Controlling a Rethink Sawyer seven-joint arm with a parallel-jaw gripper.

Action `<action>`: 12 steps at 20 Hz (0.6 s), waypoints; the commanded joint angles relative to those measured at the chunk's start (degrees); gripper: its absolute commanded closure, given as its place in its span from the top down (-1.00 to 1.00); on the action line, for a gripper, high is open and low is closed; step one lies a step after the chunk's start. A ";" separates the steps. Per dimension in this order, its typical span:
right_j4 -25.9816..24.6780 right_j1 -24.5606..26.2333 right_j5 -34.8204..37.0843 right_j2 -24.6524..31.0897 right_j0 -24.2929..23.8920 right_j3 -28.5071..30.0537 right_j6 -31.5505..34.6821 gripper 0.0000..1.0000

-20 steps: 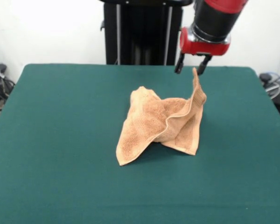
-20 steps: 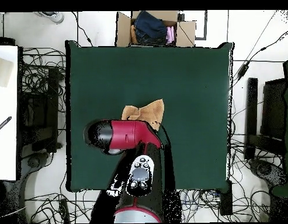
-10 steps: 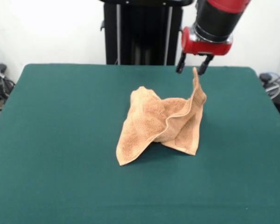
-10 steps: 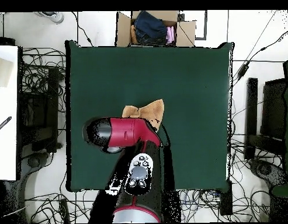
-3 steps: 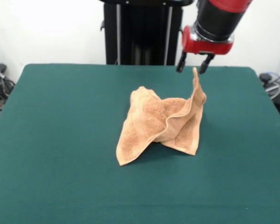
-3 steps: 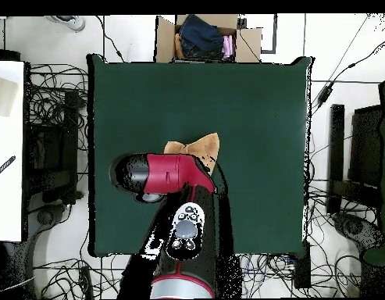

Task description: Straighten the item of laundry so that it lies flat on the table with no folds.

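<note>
The item of laundry (image 5: 161, 121) is an orange-tan towel, crumpled in a heap near the middle of the table (image 5: 60, 140). One corner of it stands up in a peak at the right. My gripper (image 5: 193, 64) hangs open just above that peak, with nothing between its fingers. In the overhead view only part of the towel (image 6: 201, 146) shows beyond the red arm, which hides the gripper.
A cardboard box (image 6: 207, 37) holding dark and pink clothes sits beyond the table's far edge in the overhead view. Cables and black stands surround the table. Green cloth stretches wide on every side of the towel.
My gripper has held still just above the towel's standing corner. The towel keeps the same shape and place.
</note>
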 commanded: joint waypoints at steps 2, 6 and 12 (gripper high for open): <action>-0.64 1.34 5.77 2.62 0.90 -1.96 7.54 1.00; -0.69 1.38 5.99 2.53 0.98 -2.08 7.71 1.00; -0.50 1.51 5.99 2.74 0.91 -2.18 7.85 1.00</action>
